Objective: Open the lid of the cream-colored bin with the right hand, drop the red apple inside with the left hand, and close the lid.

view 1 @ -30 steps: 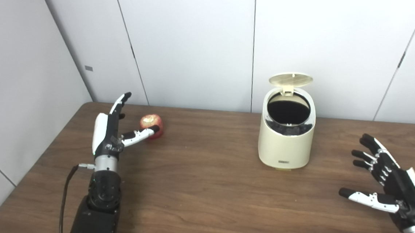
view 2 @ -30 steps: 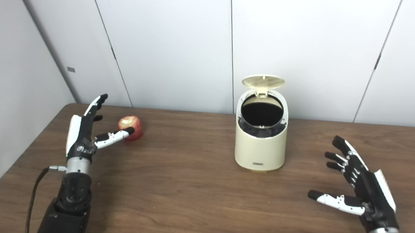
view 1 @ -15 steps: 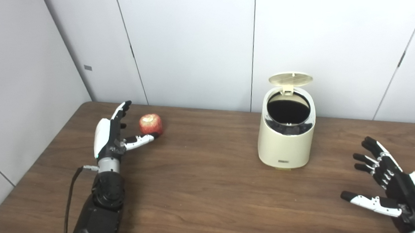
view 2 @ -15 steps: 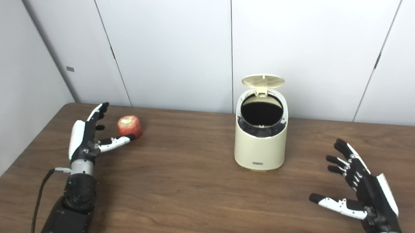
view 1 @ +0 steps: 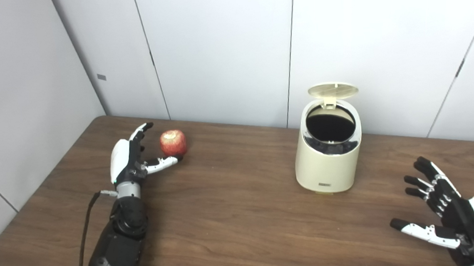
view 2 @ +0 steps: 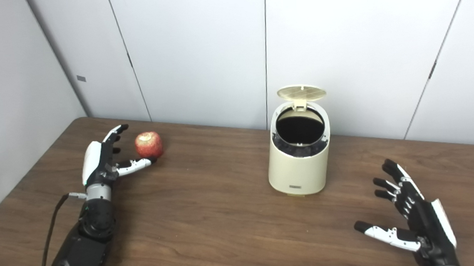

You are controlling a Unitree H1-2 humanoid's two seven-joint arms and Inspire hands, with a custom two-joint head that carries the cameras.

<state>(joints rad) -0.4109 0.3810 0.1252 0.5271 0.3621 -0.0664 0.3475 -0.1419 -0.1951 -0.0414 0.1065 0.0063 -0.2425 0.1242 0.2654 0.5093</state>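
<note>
Lower now than a second ago, the left hand (view 1: 132, 157) has come down close to the table (view 1: 234, 216), and its thumb has slid from the front of the apple (view 1: 173, 143) to just under its near side. The fingers are spread wide, stretched along the left of the apple, and hold nothing. I cannot tell if the thumb tip touches the apple.

The apple is red with a pale patch on top. It sits on the brown table near the back left, well apart from the bin (view 1: 328, 160).

The right hand (view 1: 452, 222) has slipped a bit lower and hangs open at the front right, holding nothing.

The bin is cream and round, with its lid (view 1: 333, 90) flipped up at the back. Inside it looks dark, and nothing can be seen in it.
</note>
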